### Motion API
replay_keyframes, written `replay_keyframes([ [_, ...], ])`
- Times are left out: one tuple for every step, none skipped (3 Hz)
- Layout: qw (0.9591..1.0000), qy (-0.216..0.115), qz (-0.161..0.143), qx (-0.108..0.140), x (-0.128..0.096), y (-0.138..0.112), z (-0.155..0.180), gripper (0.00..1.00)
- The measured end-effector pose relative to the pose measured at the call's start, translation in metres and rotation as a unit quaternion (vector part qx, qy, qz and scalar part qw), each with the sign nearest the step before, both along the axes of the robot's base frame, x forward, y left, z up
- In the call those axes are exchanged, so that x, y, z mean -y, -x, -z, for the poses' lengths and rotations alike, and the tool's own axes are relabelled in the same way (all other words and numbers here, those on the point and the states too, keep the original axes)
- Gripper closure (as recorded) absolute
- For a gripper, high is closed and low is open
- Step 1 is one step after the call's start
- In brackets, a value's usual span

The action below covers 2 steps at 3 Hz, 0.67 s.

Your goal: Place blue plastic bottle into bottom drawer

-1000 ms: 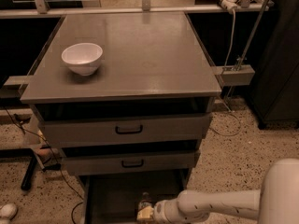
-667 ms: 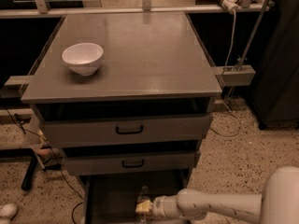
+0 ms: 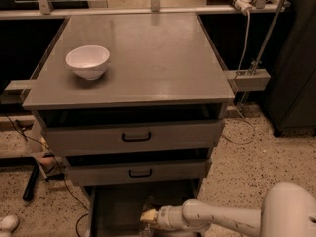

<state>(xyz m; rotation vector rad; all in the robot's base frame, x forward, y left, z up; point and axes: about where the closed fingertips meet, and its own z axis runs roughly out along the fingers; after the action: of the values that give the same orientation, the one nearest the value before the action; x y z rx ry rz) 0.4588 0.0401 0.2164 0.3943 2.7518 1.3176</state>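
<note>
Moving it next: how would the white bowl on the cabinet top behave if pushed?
The bowl looks rigid and glossy, so it would probably slide on the cabinet top rather than tip, given its wide low shape. It may chip if dropped. The gripper is down in the bottom drawer.

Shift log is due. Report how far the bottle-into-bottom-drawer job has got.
Done: the bottom drawer stands pulled out, and the arm reaches into it. In hand: the pincer sits low over the drawer floor, with what looks like the blue plastic bottle at its tip. Left: leaving the bottle on the floor and drawing the arm out; whether it is already let go cannot be told.
</note>
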Motion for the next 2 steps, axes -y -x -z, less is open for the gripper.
replay_keyframes([
  [1.0000,0.003,0.003,0.002,-0.001,-0.018,0.015,1.00],
  [1.0000,0.004,0.007,0.001,0.000,-0.030,0.028,1.00],
])
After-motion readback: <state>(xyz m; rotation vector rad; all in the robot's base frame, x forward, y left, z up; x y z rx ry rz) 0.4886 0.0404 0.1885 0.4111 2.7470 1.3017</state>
